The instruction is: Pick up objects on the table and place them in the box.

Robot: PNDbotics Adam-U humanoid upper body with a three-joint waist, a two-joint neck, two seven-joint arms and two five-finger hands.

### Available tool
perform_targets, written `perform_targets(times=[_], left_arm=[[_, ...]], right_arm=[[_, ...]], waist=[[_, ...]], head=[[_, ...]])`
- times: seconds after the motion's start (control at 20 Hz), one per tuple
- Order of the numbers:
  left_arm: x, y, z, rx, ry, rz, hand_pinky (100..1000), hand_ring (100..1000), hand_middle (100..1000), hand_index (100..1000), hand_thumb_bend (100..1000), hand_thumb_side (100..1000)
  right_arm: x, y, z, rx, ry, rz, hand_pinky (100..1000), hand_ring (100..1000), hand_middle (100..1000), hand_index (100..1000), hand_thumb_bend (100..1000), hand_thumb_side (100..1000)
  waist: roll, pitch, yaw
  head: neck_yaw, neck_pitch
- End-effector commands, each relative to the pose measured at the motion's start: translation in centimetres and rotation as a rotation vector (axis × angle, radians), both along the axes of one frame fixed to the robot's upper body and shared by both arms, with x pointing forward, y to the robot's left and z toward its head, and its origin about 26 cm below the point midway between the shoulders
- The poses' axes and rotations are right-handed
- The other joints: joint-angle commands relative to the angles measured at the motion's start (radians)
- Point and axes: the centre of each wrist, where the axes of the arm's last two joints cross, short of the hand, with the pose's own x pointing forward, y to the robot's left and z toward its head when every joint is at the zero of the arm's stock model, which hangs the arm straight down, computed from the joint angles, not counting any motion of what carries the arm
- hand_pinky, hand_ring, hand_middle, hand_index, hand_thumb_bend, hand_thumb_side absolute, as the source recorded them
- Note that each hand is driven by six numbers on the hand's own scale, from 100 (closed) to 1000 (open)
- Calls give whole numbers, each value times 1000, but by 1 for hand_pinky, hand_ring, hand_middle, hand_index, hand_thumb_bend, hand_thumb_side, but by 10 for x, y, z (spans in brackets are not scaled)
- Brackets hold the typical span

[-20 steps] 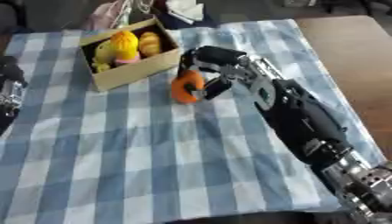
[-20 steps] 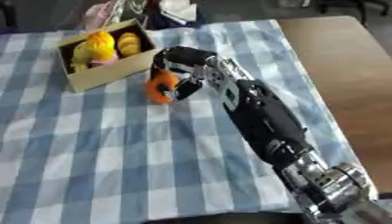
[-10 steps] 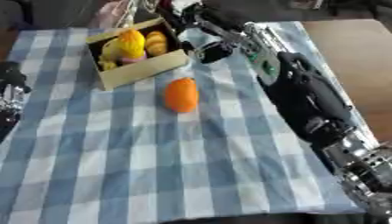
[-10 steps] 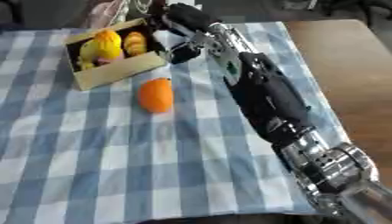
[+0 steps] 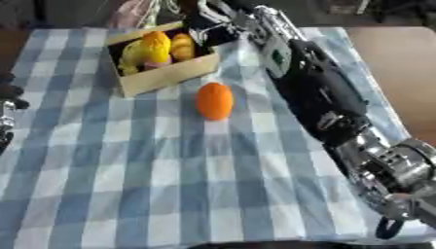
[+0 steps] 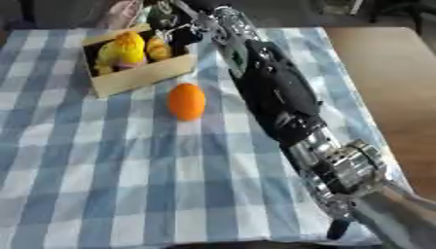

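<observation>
Well, going from the left, I see first the left robot hand (image 5: 7,104) at the edge of the picture. Only a dark piece of it shows, so I cannot tell how its fingers stand; it looks idle there, away from the work.

Next comes the box (image 5: 166,78), an open cardboard one, standing askew on the blue checked cloth (image 5: 128,185) that covers the surface. Inside it lie yellow fruits (image 5: 155,46) close together, so part of the task seems already done. The box sits toward the far side, I think so that the arm can reach it from above.

Just in front of the box, near its right corner but not touching it, lies the orange (image 5: 214,100) on the cloth. Nothing holds it. It is round and may roll if it is pushed, so my guess is that a grasp from above would suit it.

At the right, the right arm stretches from the lower corner up to the far edge, and the right robot hand (image 5: 223,20) hovers just beyond the right end of the box. Its fingers look bent with nothing between them, though they are dark and hard to read.
</observation>
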Motion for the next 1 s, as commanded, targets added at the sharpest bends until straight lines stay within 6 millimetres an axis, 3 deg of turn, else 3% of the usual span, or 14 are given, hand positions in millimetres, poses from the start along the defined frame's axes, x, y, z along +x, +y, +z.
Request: perform_targets(times=[0.05, 0.25, 0.55, 0.7, 1.0], left_arm=[[-2, 2, 9, 11, -33, 5, 718, 578, 579, 751, 102, 616], [-2, 7, 5, 22, -17, 24, 730, 579, 583, 755, 100, 631], [-2, 9, 3, 35, -5, 29, 730, 579, 584, 755, 100, 636], [-2, 9, 2, 36, -4, 29, 731, 579, 584, 756, 100, 637], [-3, 9, 1, 37, -2, 30, 731, 578, 584, 756, 100, 639]], right_arm=[[2, -5, 4, -140, 74, 35, 834, 825, 818, 905, 151, 345], [-3, -8, 8, -292, 198, 142, 856, 861, 898, 960, 214, 449], [-14, -2, 13, -473, 343, 266, 870, 873, 921, 973, 247, 498], [-17, 4, -4, -575, 429, 287, 871, 861, 917, 970, 242, 483], [-18, 4, -34, -670, 481, 250, 869, 833, 881, 955, 181, 334]], waist=[[-14, -12, -8], [-16, -12, -28], [-16, -13, -45], [-14, -12, -47], [-8, -11, -47]], head=[[2, 5], [9, 5], [14, 5], [14, 5], [15, 5]])
